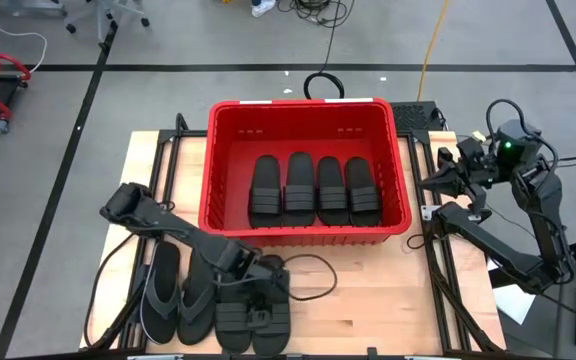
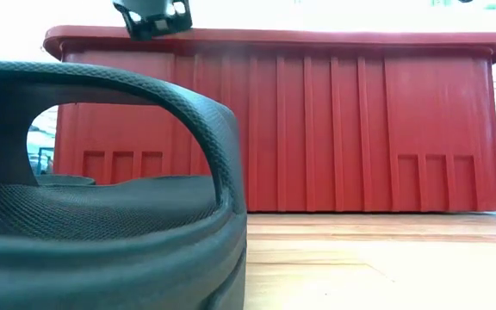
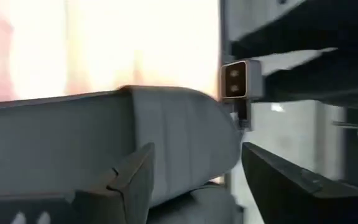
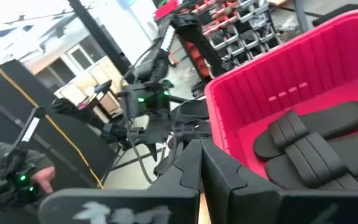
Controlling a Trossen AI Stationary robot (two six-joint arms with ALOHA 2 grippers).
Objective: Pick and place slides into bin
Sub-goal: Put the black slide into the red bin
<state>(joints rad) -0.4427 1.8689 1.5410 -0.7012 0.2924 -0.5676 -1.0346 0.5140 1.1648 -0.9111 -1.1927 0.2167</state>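
The red bin (image 1: 303, 105) stands at the table's far middle, with several black slides (image 1: 308, 190) lying flat inside it. Near the front edge two thin flip-flops (image 1: 163, 292) lie side by side, and two ribbed-strap slides (image 1: 234, 318) lie right of them. My left gripper (image 1: 254, 276) is low over those two slides. It is open, and a slide's ribbed strap (image 3: 185, 134) shows between its fingers. My right gripper (image 4: 199, 167) is shut on nothing, held high off the bin's right side (image 1: 431, 183). My left gripper comes slanting down over a ribbed-strap slide on the table, one finger (image 3: 132, 180) in front of the strap and the other (image 3: 291, 180) off its rounded end. Whether either finger touches the slide, I cannot tell.
The low view shows a slide's arched strap (image 2: 170, 112) close up, the bin's ribbed wall (image 2: 317, 129) behind it and bare wood (image 2: 377, 258) between. A cable (image 1: 313, 280) loops above the table right of the left gripper. There is bare tabletop at the front right (image 1: 388, 300).
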